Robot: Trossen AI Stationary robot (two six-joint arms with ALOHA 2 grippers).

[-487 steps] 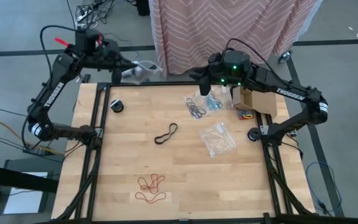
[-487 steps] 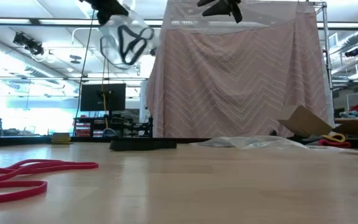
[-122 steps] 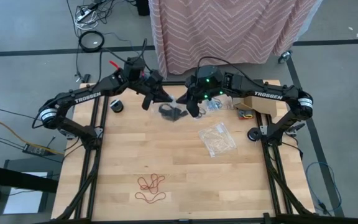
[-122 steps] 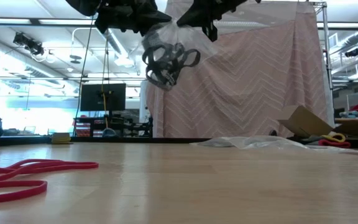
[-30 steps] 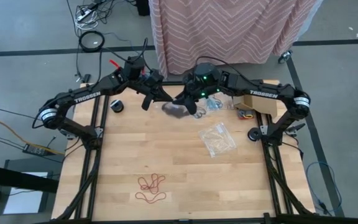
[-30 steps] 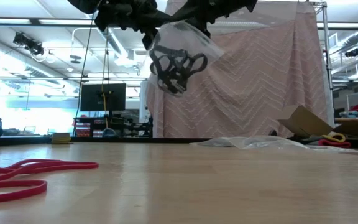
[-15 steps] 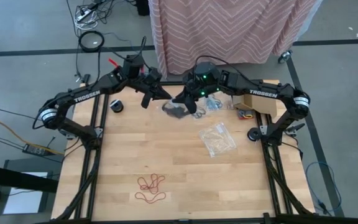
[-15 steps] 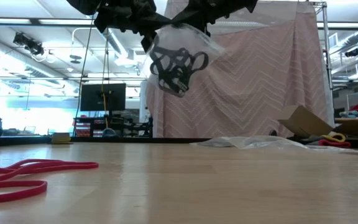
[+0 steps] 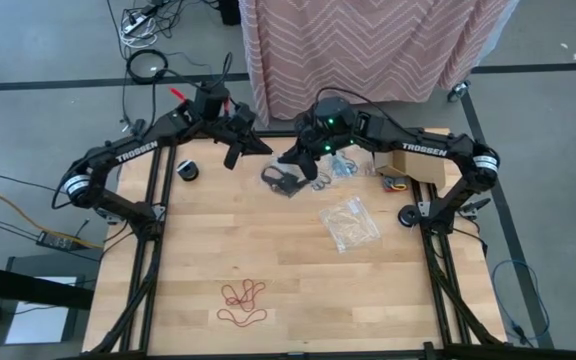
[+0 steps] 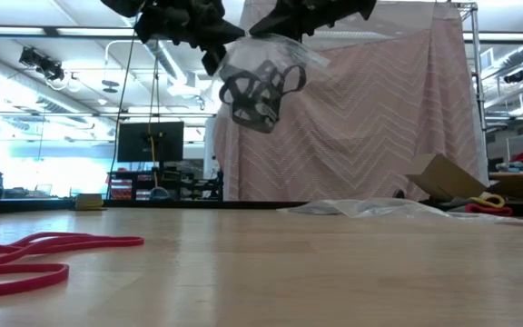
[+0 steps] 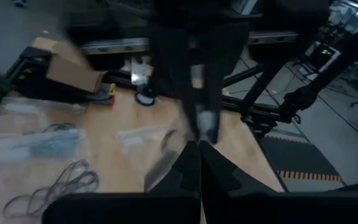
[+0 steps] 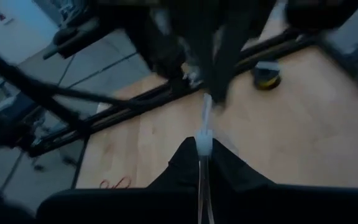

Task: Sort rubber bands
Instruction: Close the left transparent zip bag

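A clear plastic bag (image 10: 260, 84) with black rubber bands (image 9: 284, 181) inside hangs high over the table's far middle. My left gripper (image 9: 251, 147) and my right gripper (image 9: 290, 157) are both shut on its top, the left on the left side, the right on the right. Loose red rubber bands (image 9: 242, 299) lie on the table near its front edge. Dark bands (image 9: 317, 178) and teal-blue bands (image 9: 344, 166) lie at the far right. Another clear bag (image 9: 350, 222) with pale bands lies flat at the right. My left gripper pinches the bag's top edge (image 11: 205, 121) between its two fingers, coming slanting down from the table's far left. The bag hangs below it, clear of the table. My right gripper pinches the bag's top edge (image 12: 204, 127) from the far right, slanting down. The plastic stretches between the two grippers, and the bands sag inside the bag's bottom.
A cardboard box (image 9: 409, 160) stands at the far right corner. A black roll (image 9: 188, 170) sits at the far left and another (image 9: 408, 215) at the right edge. Bare wood lies in the table's middle (image 9: 288, 260).
My left gripper has moved in from the far left toward the table's middle with its edge of the bag. The bag has come down and its top has drawn in between the two grippers; the black bands have shifted inside it.
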